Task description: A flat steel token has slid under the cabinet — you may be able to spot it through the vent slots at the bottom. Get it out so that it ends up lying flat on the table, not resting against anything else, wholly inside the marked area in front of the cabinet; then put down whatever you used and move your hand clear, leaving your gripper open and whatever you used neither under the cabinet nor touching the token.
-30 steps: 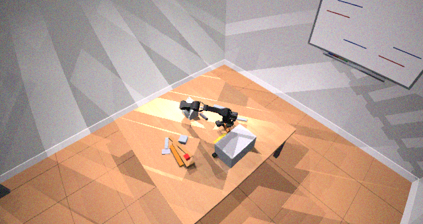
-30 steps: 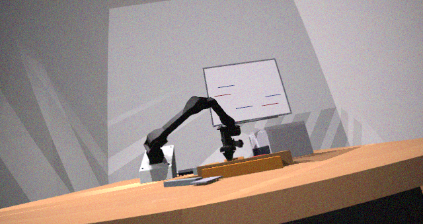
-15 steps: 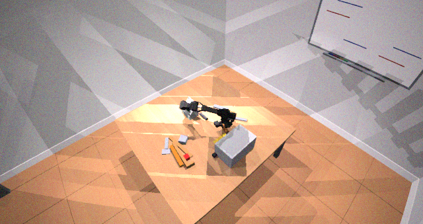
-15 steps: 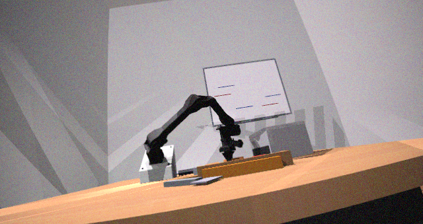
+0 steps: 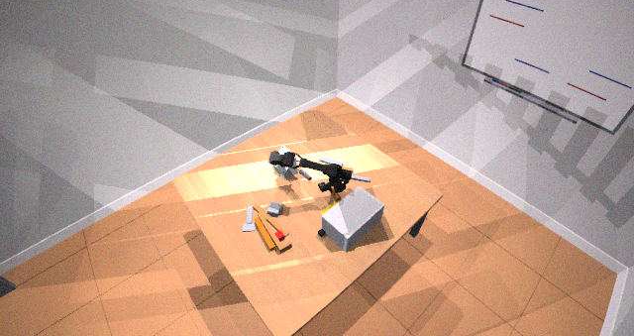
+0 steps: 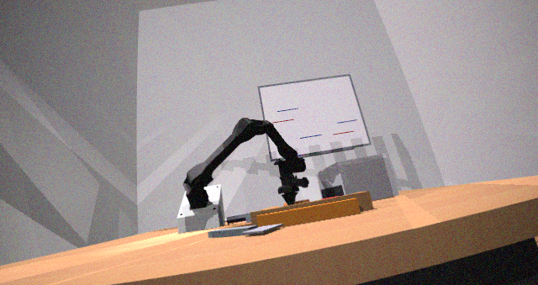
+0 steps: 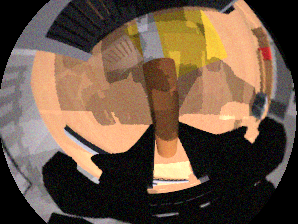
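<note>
The grey cabinet (image 5: pixel 364 208) (image 6: pixel 370 177) stands right of the arm in the top view. Its dark vent slots (image 7: pixel 75 31) show at the top left of the wrist view. My gripper (image 5: pixel 335 192) (image 6: pixel 290 202) (image 7: pixel 163 124) is low over the table in front of the cabinet, shut on the brown handle (image 7: pixel 164 95) of a tool. The tool's grey metal part (image 7: pixel 152 44) points toward the cabinet and crosses over the yellow marked area (image 5: pixel 327 207) (image 7: pixel 192 42). Its far end is not clear. I cannot make out the steel token in any view.
An orange bar (image 5: pixel 264 233) (image 6: pixel 311 213), a brown bar with a red block (image 5: pixel 279 235), a grey angled piece (image 5: pixel 250 216) and a grey block (image 5: pixel 274 209) lie left of the cabinet. A pale bar (image 5: pixel 361 179) lies beyond the gripper. A small black object (image 5: pixel 322 232) is beside the cabinet.
</note>
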`<act>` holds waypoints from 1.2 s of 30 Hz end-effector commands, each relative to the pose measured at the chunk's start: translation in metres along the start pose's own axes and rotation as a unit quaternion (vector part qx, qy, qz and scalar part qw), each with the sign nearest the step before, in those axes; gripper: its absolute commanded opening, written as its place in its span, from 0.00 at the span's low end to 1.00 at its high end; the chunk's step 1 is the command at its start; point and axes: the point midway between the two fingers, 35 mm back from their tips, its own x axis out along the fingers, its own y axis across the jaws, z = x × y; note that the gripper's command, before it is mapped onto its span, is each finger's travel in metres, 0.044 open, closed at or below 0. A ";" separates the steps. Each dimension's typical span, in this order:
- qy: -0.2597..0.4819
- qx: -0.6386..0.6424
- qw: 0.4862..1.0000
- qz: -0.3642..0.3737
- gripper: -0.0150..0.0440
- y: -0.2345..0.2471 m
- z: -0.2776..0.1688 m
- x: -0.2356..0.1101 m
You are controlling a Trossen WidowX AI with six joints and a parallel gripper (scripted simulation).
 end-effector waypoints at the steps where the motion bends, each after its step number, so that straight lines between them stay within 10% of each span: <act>1: 0.002 0.004 1.000 -0.002 0.25 -0.007 0.000 0.001; 36: 0.002 0.003 1.000 -0.002 0.25 -0.016 -0.021 0.001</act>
